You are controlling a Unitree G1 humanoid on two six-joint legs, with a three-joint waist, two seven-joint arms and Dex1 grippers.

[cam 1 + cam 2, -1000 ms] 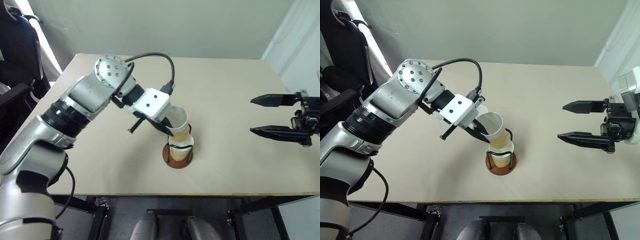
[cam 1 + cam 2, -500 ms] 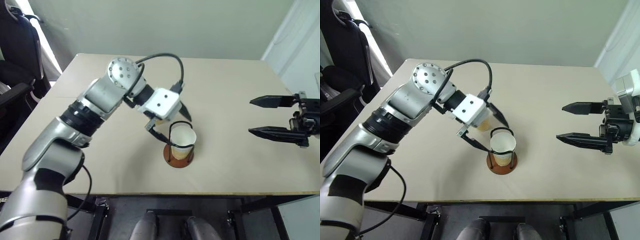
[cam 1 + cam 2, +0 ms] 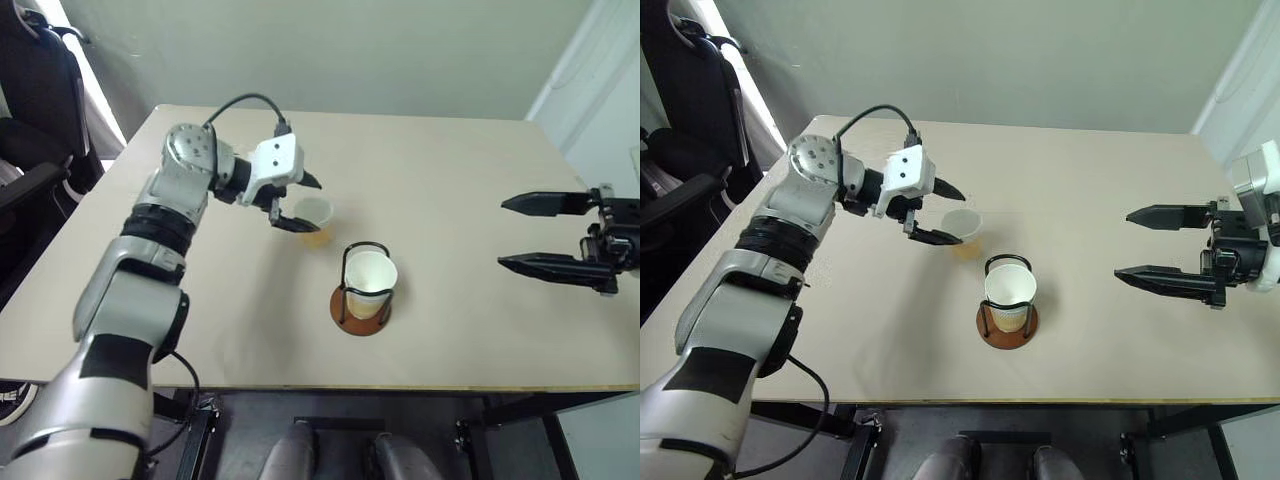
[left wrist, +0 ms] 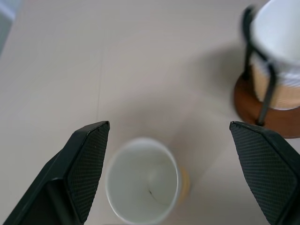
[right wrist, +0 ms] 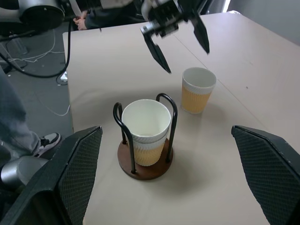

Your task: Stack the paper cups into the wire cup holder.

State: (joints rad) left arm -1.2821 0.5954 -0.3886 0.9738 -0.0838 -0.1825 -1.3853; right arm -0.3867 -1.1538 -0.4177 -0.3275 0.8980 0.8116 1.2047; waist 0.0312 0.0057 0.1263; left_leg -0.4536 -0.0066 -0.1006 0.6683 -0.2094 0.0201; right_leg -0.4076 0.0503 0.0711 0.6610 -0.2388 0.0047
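We're looking at a smooth pale-beige bench (image 3: 450,180) with a matte top and square edges. Near the front middle sits the wire cup holder (image 3: 361,298): a flat round reddish-brown disc with thin black wire loops arching upright over it. Nested inside are stacked paper cups (image 3: 371,284), tapered, with a ribbed tan-yellow sleeve and a plain white inside and rolled rim; the top one's rim comes up about level with the tops of the wire loops. Just behind and to the left of the holder, one loose cup (image 3: 961,231) stands upright on the bench, same ribbed tan outside, white inside, clear of the holder. Our left tool (image 3: 297,203) is spread wide with one black finger on each side of that loose cup, not pinching it; in the left wrist view the finger pads (image 4: 86,164) have a fine cross-hatched texture and there's a gap between them and the cup rim. The arm behind it is brushed silver with black joint rings and a white wrist block, with a black cable looping over. Our right tool (image 3: 550,233) hangs over the right edge of the bench, well away from the cups, its long pointed black fingers parted and empty
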